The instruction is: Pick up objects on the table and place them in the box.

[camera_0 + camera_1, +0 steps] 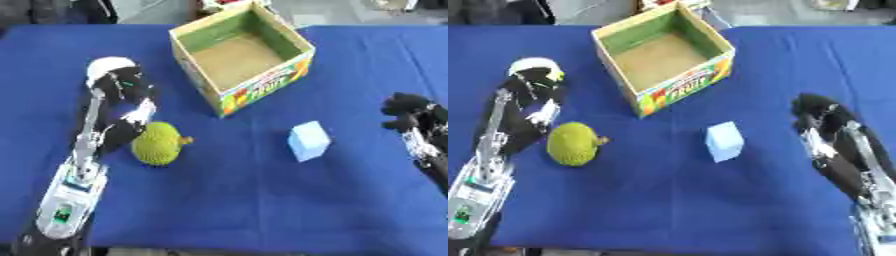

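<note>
Spiky green fruit (pixel 157 144) just beside left hand (pixel 125 92).

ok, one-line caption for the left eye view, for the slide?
Open box empty on blue table; left robot hand beside spiky green fruit, pale blue cube untouched.

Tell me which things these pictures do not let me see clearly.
- Left hand: blurred in both views; the fingers' pose and any contact with the green spiky fruit cannot be told.
- Right hand: a dark blur; the left eye view's edge cuts its arm.
- Cardboard box: printing unreadable.
- Light blue block: material unclear.
</note>
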You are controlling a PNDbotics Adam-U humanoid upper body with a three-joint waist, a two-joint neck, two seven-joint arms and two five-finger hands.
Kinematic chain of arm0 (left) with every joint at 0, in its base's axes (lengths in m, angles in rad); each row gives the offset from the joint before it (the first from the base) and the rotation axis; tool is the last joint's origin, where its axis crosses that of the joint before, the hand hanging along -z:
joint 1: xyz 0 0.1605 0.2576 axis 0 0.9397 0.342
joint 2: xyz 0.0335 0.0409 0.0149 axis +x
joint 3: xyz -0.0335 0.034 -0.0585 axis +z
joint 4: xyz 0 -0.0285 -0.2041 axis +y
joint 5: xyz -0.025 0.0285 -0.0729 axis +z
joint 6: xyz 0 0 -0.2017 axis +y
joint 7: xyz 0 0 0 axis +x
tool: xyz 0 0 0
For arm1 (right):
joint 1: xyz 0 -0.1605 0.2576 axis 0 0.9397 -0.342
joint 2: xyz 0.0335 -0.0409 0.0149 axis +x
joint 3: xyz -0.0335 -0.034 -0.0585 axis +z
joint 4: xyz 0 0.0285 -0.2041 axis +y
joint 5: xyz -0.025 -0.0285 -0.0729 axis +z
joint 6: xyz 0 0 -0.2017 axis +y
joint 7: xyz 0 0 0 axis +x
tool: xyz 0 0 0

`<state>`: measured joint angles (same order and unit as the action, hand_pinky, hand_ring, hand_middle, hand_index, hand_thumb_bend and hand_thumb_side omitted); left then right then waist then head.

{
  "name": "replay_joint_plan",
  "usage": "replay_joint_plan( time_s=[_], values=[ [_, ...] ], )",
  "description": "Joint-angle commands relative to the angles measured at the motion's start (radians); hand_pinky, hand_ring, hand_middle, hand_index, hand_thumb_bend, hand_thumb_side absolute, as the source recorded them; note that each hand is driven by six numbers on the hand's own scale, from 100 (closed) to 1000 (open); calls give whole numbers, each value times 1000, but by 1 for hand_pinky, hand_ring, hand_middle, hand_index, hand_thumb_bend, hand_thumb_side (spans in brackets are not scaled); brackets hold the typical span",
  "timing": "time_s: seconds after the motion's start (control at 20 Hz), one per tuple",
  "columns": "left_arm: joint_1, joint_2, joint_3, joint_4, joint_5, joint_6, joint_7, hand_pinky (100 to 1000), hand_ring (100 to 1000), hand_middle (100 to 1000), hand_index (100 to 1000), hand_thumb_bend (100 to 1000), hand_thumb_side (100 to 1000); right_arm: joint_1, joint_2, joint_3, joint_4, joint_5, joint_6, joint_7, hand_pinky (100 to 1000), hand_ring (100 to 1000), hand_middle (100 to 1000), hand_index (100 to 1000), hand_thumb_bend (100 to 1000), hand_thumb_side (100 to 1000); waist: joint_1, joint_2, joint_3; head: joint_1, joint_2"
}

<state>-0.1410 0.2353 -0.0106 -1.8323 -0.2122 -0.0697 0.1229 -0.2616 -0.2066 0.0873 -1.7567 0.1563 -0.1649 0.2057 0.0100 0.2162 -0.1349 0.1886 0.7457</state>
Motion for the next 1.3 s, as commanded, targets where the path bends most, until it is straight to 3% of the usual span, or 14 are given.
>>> replay_joint_plan(
  time_s=[0.05, 0.6, 1.3],
  values=[
    [-5, 10, 3, -18, -1, -3, -2, 557, 557, 572, 767, 352, 420, -40, -59, 7, -22, 91, -43, 29, 784, 842, 804, 904, 100, 490, -2, -17, 3, 0, -4],
    [-5, 13, -2, -16, 1, -4, -8, 557, 557, 572, 767, 352, 421, -166, -169, 78, 47, 245, -159, 116, 813, 869, 839, 930, 170, 370, -3, -20, 11, -5, 0],
    [-5, 17, -7, -14, 2, -5, -14, 557, 556, 572, 768, 354, 421, -325, -300, 205, 180, 245, -268, 304, 841, 905, 883, 951, 244, 374, -8, -22, 24, -11, -1]
  ],
)
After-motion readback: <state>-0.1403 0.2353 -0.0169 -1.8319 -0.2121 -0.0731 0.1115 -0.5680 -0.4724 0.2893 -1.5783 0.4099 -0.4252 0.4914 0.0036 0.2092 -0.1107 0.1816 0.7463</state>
